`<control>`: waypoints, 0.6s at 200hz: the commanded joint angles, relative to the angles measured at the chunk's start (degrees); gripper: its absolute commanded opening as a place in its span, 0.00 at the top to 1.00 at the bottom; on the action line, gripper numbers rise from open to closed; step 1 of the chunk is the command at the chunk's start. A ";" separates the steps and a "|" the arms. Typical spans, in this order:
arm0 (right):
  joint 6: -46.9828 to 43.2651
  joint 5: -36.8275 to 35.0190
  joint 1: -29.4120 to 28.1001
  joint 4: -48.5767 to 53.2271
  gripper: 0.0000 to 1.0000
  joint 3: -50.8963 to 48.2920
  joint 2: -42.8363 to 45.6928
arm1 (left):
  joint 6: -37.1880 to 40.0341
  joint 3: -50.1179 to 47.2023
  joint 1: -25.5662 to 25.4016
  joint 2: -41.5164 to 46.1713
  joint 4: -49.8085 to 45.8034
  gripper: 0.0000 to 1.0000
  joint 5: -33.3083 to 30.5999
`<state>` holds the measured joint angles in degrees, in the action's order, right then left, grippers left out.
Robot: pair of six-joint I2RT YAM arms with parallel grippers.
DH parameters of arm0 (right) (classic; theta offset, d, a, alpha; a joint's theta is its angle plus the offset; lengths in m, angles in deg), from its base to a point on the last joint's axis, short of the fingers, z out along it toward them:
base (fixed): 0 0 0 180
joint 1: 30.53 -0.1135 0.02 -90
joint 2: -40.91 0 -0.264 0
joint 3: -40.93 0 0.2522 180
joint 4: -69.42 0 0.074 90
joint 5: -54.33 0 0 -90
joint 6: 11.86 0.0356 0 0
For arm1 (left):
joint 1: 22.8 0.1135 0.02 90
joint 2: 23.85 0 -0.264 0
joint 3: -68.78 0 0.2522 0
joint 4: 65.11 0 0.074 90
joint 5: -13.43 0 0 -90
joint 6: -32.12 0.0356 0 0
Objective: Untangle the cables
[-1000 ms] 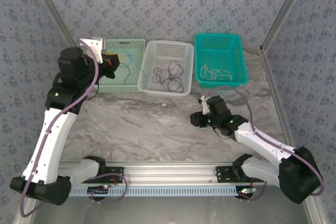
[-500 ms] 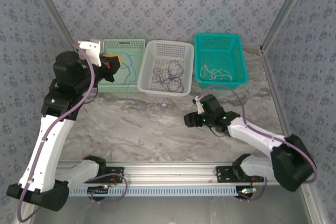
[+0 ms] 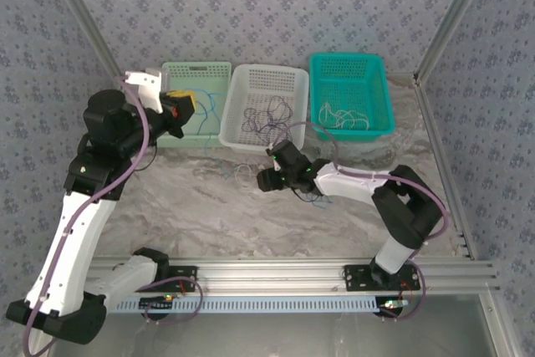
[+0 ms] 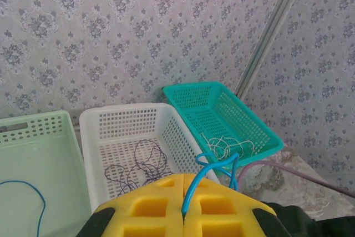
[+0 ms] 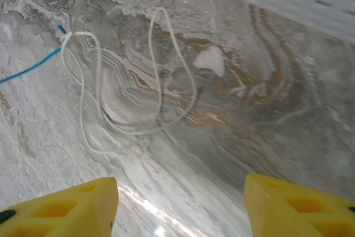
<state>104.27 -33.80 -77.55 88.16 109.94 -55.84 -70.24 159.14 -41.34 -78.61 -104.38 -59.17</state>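
Left pincer [image 4: 183,195] clamps blue cable [image 4: 215,164]; right pincer [image 5: 180,206] gapes, seemingly above table [image 5: 277,109].

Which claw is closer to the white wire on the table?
Right. The right gripper hovers open beside the white wire; the left gripper is off by the green basket.

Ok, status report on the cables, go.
Left pincer shut on blue cable. Right pincer open over whitish cable on table. White basket close beyond it.
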 commanded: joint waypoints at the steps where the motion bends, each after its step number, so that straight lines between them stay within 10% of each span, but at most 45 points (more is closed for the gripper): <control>1: 0.22 -2.52 -2.69 1.27 0.37 3.29 -2.51 | -0.48 -0.39 -0.29 1.58 1.19 1.00 0.96; 120: -25.84 -15.40 -11.37 1.16 0.33 6.22 -8.38 | -0.61 0.22 -0.26 1.20 -0.13 1.00 0.67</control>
<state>85.93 -44.88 -87.15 87.46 113.37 -62.40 -70.22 158.77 -41.34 -77.59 -104.49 -59.19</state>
